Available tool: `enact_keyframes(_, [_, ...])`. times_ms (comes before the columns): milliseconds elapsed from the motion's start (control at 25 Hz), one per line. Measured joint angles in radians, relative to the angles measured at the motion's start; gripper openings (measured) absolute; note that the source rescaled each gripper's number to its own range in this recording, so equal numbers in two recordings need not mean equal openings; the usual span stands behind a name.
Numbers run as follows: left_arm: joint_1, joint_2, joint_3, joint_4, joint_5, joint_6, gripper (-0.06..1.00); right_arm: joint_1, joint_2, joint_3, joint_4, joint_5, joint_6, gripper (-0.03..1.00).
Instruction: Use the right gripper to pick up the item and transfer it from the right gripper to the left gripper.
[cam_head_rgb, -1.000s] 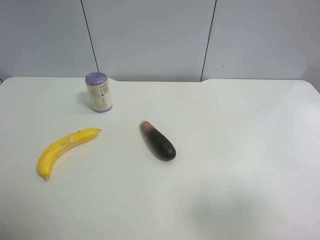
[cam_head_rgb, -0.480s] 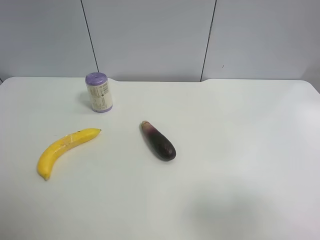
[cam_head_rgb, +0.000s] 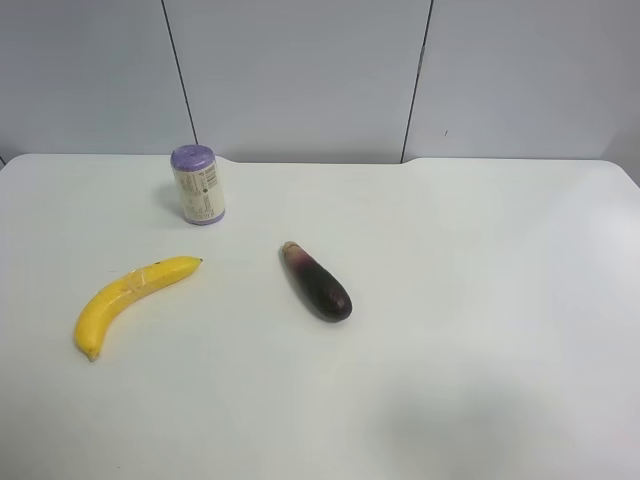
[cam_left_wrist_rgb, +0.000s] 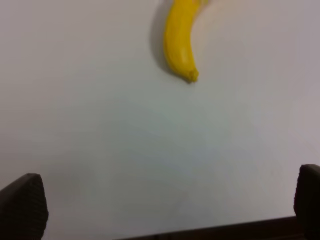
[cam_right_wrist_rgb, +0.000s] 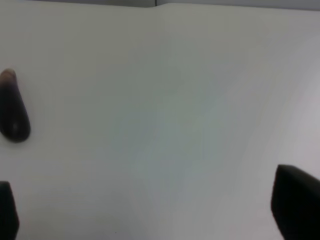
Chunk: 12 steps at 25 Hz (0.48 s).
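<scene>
Table: white, bearing three things well apart. Can: purple-lidded, upright, toward the far edge. Eggplant: dark purple, lying near the middle. Right gripper: fingers spread wide over bare table, holding nothing. Left gripper: fingers likewise spread, empty. Banana: curved, yellow, lying flat at the exterior high view's left, untouched.

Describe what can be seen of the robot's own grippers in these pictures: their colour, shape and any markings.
Very little shows. In the right wrist view the right gripper appears only as two black fingertips at the picture's corners, blunt and plain. In the left wrist view the left gripper shows likewise: two dark, rounded fingertips, matt, with no visible markings. No arms, cables or stickers appear, and the exterior high view shows neither arm.
</scene>
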Motion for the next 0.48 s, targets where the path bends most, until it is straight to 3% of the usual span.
enact_keyframes(280, [0.000, -0.181, 0.002, 0.000, 0.002, 0.000, 1.00, 0.000, 0.000, 0.000, 0.000, 0.000, 0.000, 1.00])
enact_keyframes(480, [0.000, -0.192, 0.002, 0.000, 0.002, 0.000, 1.00, 0.000, 0.000, 0.000, 0.000, 0.000, 0.000, 1.00])
